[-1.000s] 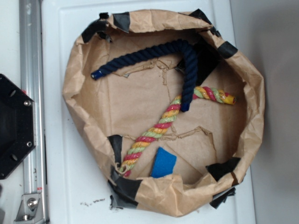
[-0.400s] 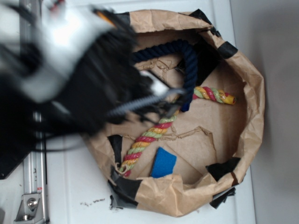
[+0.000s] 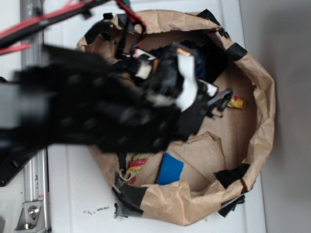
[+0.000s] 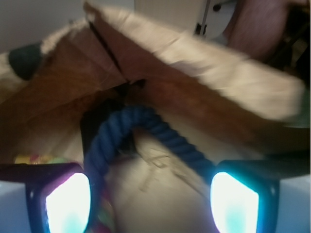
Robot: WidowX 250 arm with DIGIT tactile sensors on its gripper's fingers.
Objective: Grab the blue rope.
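Both fingers (image 4: 65, 201) show at the bottom corners of the wrist view, one at 7 o'clock and one at 5 o'clock, their pads glowing pale cyan and standing well apart with nothing pinched between them; we read the gripper (image 4: 148, 201) as spread wide. Between and beyond them lies the rope (image 4: 146, 127), a thick dark blue twisted cord that arches up toward 12 o'clock and runs down on both sides, one leg passing just beside the left-hand pad and the other reaching toward the right-hand pad at 4 o'clock. We cannot tell whether either finger touches it. Behind the arch rises the wall of the bag (image 4: 204, 63), crumpled brown paper. At 8 o'clock a blurred strip of the striped rope (image 4: 41, 158) peeks out. From the exterior view the arm (image 3: 97, 114) is a dark blur that covers most of the bag's (image 3: 257, 111) floor from 9 o'clock to the centre, and only a scrap of the blue rope (image 3: 190, 47) shows near 12 o'clock above the gripper (image 3: 214, 103). The yellow end of the striped rope (image 3: 236, 102) pokes out at 3 o'clock, and a blue rectangle (image 3: 170, 169) lies at 6 o'clock.
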